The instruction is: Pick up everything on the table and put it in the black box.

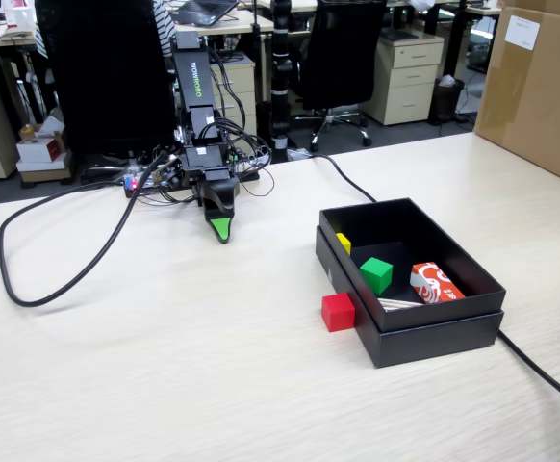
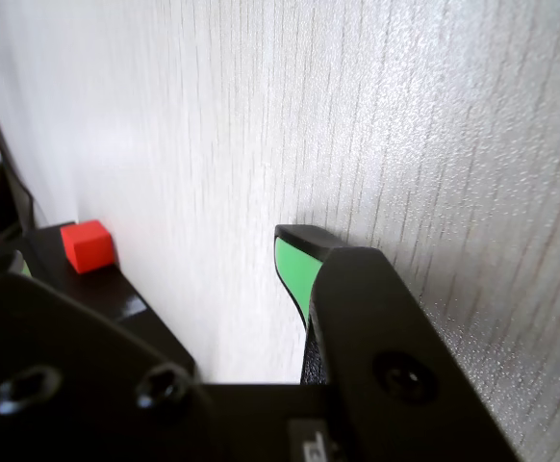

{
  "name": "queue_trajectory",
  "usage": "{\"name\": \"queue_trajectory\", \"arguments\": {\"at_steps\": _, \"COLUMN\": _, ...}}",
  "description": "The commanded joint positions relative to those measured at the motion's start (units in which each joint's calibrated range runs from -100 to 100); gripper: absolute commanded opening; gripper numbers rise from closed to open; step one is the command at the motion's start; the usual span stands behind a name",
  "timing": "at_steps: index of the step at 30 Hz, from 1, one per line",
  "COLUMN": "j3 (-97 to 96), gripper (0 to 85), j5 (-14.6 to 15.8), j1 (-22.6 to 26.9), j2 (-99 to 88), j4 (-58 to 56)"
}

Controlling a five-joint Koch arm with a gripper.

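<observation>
The small red cube [image 1: 338,312] sits on the beige table [image 1: 165,366], touching the outside of the black box's [image 1: 424,332] left wall. In the wrist view the red cube [image 2: 88,245] shows far off at the left, behind the black left jaw. My gripper [image 1: 220,229] hangs tip down just above the table at the back, well left of and behind the cube. In the wrist view my gripper [image 2: 193,269] is empty, and bare table shows between the green-padded fingertip [image 2: 294,265] and the left jaw.
Inside the black box lie a green cube [image 1: 376,274], a yellow cube [image 1: 343,243] and a red-and-white packet [image 1: 435,283]. A black cable [image 1: 59,279] loops over the table's left part, another cable [image 1: 540,375] runs past the box. A brown carton [image 1: 540,87] stands at the back right.
</observation>
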Motion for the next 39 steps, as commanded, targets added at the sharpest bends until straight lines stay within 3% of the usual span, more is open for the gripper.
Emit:
{"name": "queue_trajectory", "arguments": {"at_steps": 1, "j3": -0.75, "gripper": 49.5, "j5": -0.15, "j1": -0.05, "j2": 0.77, "j4": -1.19}}
{"name": "queue_trajectory", "arguments": {"at_steps": 10, "j3": -1.11, "gripper": 49.1, "j5": -0.34, "j1": 1.61, "j2": 0.43, "j4": -1.19}}
{"name": "queue_trajectory", "arguments": {"at_steps": 15, "j3": 2.43, "gripper": 48.3, "j5": 1.07, "j1": 2.05, "j2": 0.66, "j4": -2.66}}
{"name": "queue_trajectory", "arguments": {"at_steps": 21, "j3": 21.28, "gripper": 48.0, "j5": 2.83, "j1": 0.68, "j2": 3.30, "j4": -18.81}}
{"name": "queue_trajectory", "arguments": {"at_steps": 25, "j3": 36.24, "gripper": 47.6, "j5": 5.47, "j1": 1.71, "j2": 7.77, "j4": -27.54}}
{"name": "queue_trajectory", "arguments": {"at_steps": 33, "j3": 73.96, "gripper": 47.6, "j5": 12.50, "j1": 5.23, "j2": 29.46, "j4": -55.87}}
{"name": "queue_trajectory", "arguments": {"at_steps": 39, "j3": 94.09, "gripper": 47.2, "j5": 13.38, "j1": 5.67, "j2": 50.11, "j4": -60.45}}
